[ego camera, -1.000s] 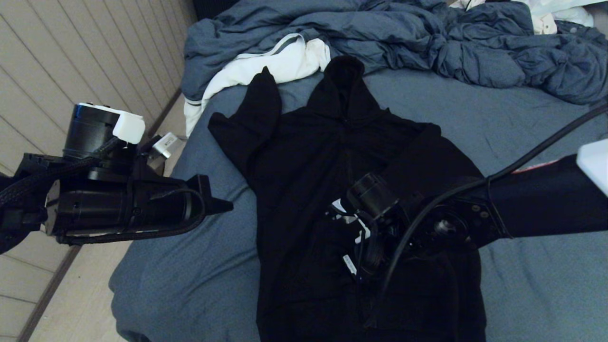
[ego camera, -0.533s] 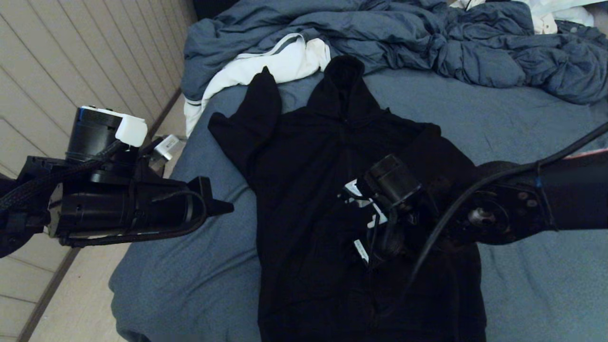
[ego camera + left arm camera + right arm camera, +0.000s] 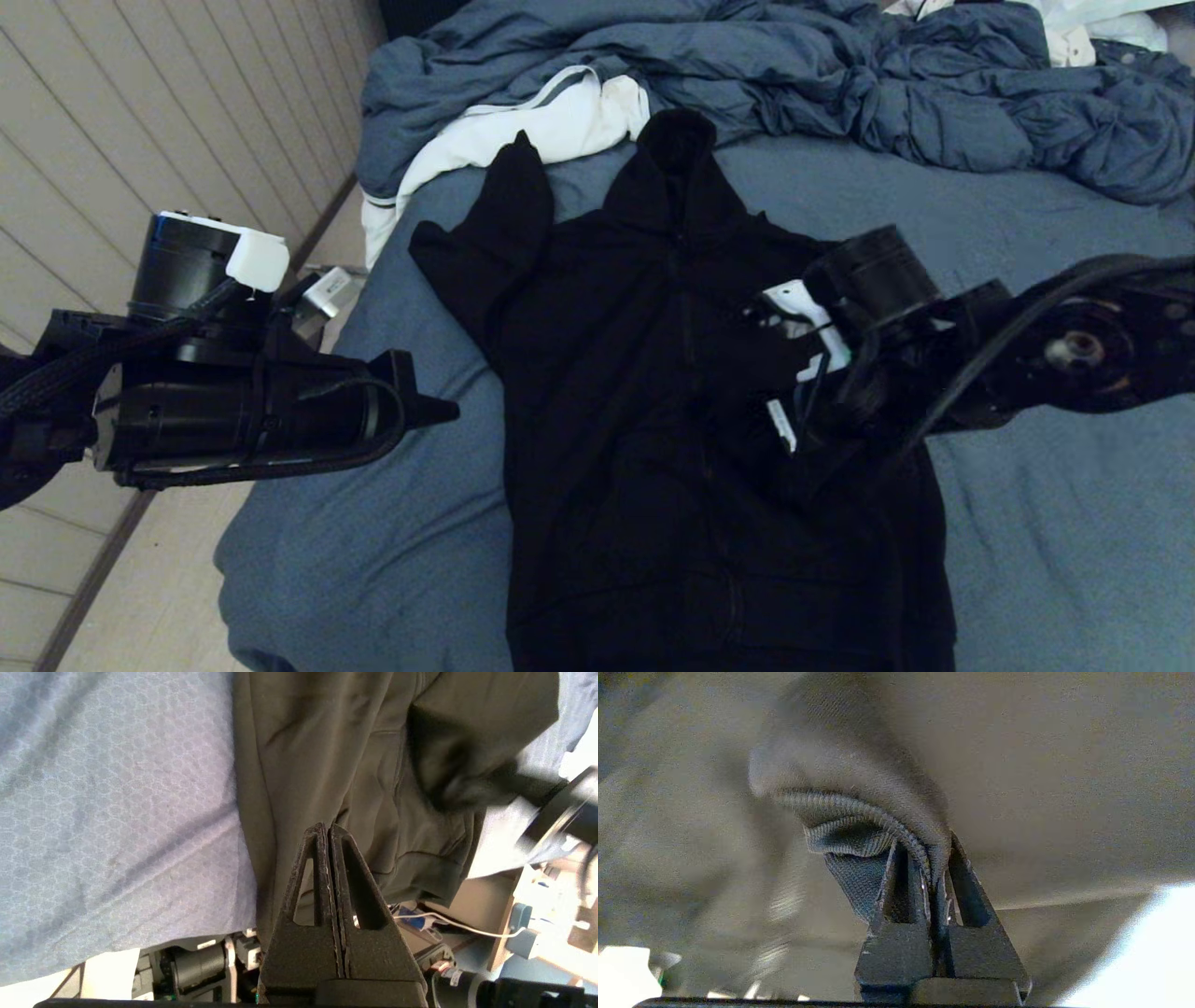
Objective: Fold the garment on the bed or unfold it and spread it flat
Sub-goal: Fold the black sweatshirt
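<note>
Black hoodie [image 3: 653, 392] front-up on bed [image 3: 1027, 523] | right gripper [image 3: 934, 868] clamps ribbed cuff [image 3: 859, 812], has carried it up and rightward off the chest: sleeve is being unfolded | left gripper [image 3: 328, 833] closed, empty, parked beside left hem.

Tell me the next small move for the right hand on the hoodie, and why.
Probably keep carrying the cuff outward toward the robot's right. The right hand is shut on the ribbed cuff of the hoodie, with that sleeve lying across the chest, while the other sleeve is already out. The left hand hangs shut, empty.
</note>
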